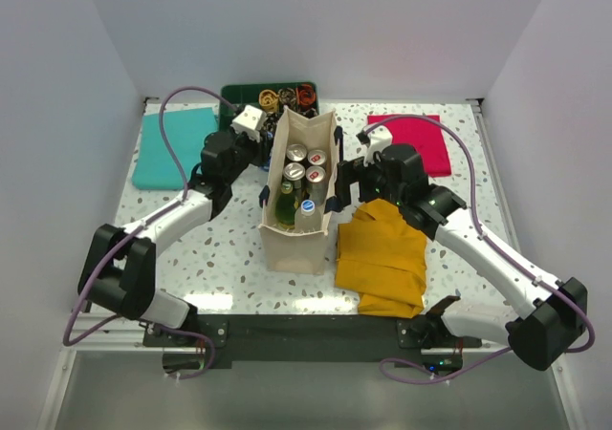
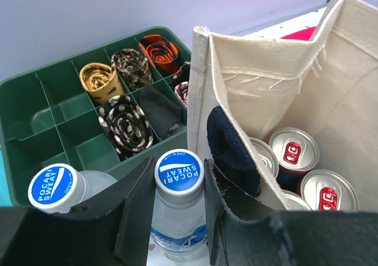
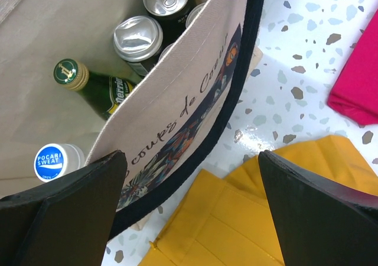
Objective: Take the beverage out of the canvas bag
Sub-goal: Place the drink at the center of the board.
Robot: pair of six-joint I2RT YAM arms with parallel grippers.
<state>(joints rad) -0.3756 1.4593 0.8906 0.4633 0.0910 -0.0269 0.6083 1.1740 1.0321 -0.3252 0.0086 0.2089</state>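
A crumpled mustard-yellow cloth (image 1: 382, 253) is lying nearest the arms, just right of the canvas bag (image 1: 296, 248). The bag is standing upright mid-table, boxy, in stiff cream fabric with navy strap handles and a printed panel on its right wall. Inside it, at the near end, a capped clear bottle (image 1: 308, 205) is standing beside a green glass bottle (image 1: 285, 201), and silver-topped cans (image 1: 306, 167) are crowding the far end. The right gripper (image 3: 189, 162) is hanging just outside the bag's right wall, its black wedge fingers spread wide on the outer side of the fabric and clasping nothing. Just outside the bag's far left corner, the left gripper (image 2: 178, 180) is pinching the beverage, a clear plastic Pocari Sweat bottle (image 2: 177, 170), its jaws pressed in close below the round blue cap. A matching spare bottle (image 2: 53, 186) is standing just beyond it, away from the bag. Behind the bag a dark green divided tray (image 2: 23, 109) is holding rolled patterned ties (image 2: 124, 121). A flat teal cloth (image 1: 174, 148) is lying left of the bag's far end, and a red cloth (image 1: 416, 143) right of it.
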